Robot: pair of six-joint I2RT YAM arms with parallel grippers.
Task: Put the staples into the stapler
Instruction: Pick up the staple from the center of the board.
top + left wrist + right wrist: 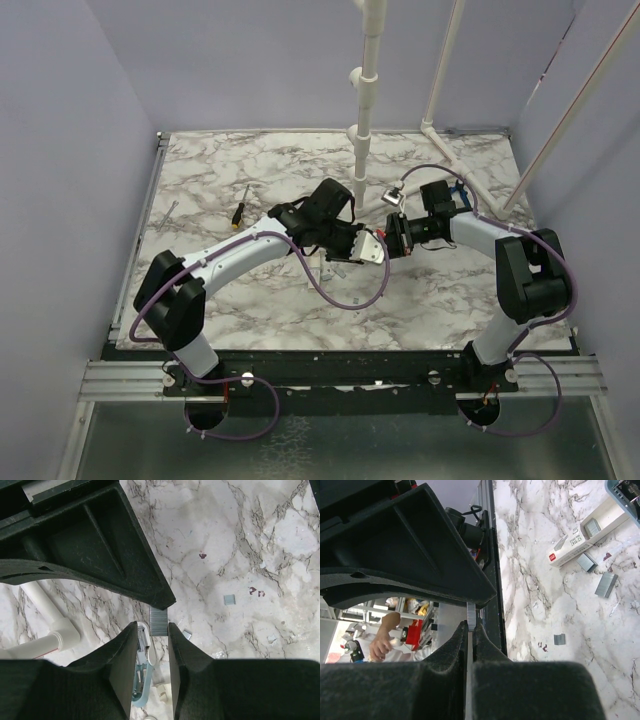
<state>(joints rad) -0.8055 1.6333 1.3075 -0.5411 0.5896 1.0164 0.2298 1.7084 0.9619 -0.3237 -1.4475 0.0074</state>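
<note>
over the middle of the marble table, where the 2 arms meet tip to tip, the right gripper has its jaws pressed together on the staples, a short grey strip that sticks out just past the fingertips. the left gripper stands part-way closed around the strip, and the stapler's white and pale blue body lies on the table below. from these views i cannot tell whether both left fingers pinch the strip or only bracket it. in the left wrist view the strip sits at the mouth of the left jaws, just beside the stapler's upper end.

the step in hand looks like handing the strip from the right gripper to the left. to feed it into the stapler's channel well afterwards, line the strip's long axis up with the channel before any push, because a skewed entry could jam or snap the strip. the stapler needs a firm hold first, or it may slide away under the push. ease in slowly and release only once the strip is seated, since it is pinched by a thin edge and could twist out.
</note>
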